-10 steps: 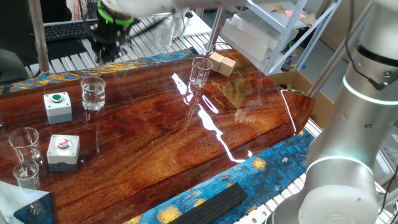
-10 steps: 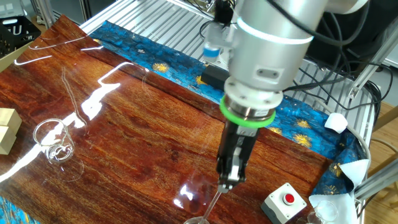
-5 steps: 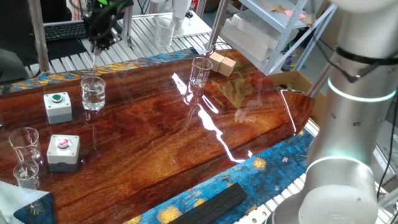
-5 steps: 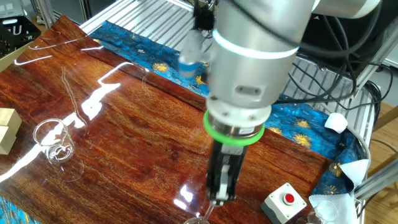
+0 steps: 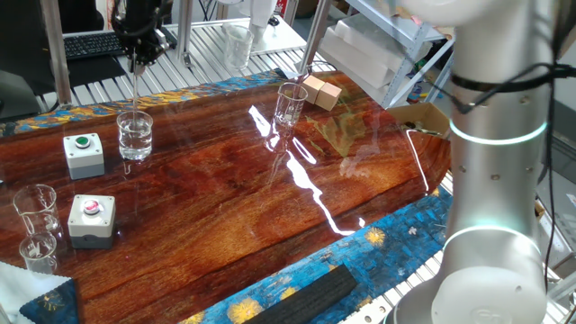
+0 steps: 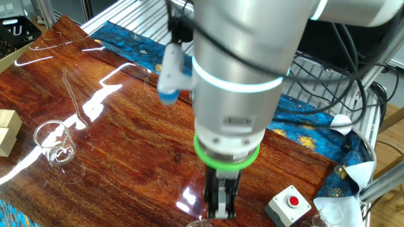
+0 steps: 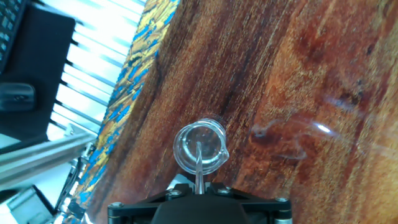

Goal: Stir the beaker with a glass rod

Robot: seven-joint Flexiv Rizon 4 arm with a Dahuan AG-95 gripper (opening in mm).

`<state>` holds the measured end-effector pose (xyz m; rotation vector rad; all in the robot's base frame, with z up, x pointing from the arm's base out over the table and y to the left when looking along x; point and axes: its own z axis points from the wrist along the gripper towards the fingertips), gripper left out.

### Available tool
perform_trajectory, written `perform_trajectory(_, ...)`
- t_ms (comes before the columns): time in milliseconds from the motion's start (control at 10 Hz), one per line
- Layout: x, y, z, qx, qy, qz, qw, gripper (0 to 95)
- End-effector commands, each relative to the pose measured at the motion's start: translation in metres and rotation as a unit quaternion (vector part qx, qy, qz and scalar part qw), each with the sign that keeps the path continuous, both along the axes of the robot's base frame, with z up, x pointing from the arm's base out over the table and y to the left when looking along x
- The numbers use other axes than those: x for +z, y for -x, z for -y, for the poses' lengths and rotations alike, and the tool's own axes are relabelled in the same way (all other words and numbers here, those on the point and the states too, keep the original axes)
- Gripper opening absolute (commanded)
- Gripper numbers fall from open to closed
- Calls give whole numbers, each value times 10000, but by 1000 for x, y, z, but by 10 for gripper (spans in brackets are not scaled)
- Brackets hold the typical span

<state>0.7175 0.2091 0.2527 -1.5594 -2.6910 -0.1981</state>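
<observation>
The beaker (image 5: 135, 135), a wide clear glass with liquid in it, stands at the table's left rear. My gripper (image 5: 138, 56) hangs straight above it, shut on the glass rod (image 5: 135, 90). The rod points straight down, and its lower end is inside the beaker. In the hand view the rod (image 7: 199, 167) runs from between the jaws of my gripper (image 7: 199, 188) into the round rim of the beaker (image 7: 200, 148). In the other fixed view my gripper (image 6: 219, 211) is at the bottom edge, and only the beaker's rim (image 6: 201, 222) shows.
A green-button box (image 5: 83, 153) and a red-button box (image 5: 92, 219) sit left of and in front of the beaker. Two small beakers (image 5: 34, 209) stand at the left edge. A taller narrow glass (image 5: 290, 103) and wooden blocks (image 5: 322, 92) are at the rear middle.
The arm has swung so that the hand now stands upright over the beaker. The rod went from slanted to vertical, with its tip now inside the beaker.
</observation>
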Motion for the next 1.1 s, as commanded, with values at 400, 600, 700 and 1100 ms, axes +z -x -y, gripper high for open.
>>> perform_trajectory(400,3,-5,1,288,105,-183,9994,0)
perform_trajectory(600,4,-5,2,372,158,-183,9990,0)
perform_trajectory(700,5,-4,2,442,159,-180,9987,0)
perform_trajectory(1100,6,-1,1,635,42,-460,9969,0)
